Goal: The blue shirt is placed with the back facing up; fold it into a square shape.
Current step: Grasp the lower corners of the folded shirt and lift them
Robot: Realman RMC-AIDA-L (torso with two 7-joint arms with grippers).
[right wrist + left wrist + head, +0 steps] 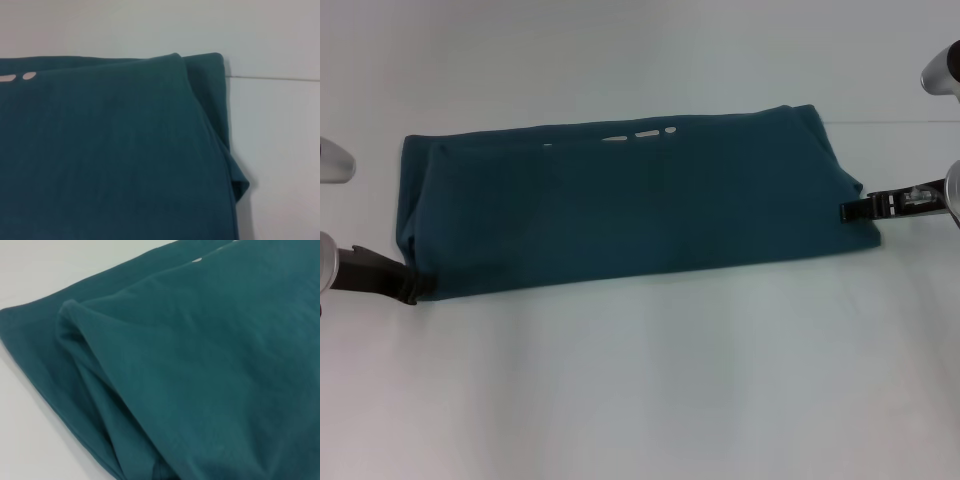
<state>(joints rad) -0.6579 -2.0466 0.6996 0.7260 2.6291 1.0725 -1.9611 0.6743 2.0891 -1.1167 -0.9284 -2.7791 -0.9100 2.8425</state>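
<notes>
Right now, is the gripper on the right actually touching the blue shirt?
Not touching. In the head view the right gripper is held open above the blue shirt at its right edge, not yet on it.

White table (640, 400); thin seam line (280, 78) across surface.

Left gripper (408, 285) tip at 8 o'clock corner of blue shirt (630, 205): finger gap too small to tell. Right gripper (852, 210) at 3 o'clock edge: open. Both arms cut off by head view's sides. Wrist views: shirt runs past edges, no own fingers visible. Lower layers hidden under top fold.
</notes>
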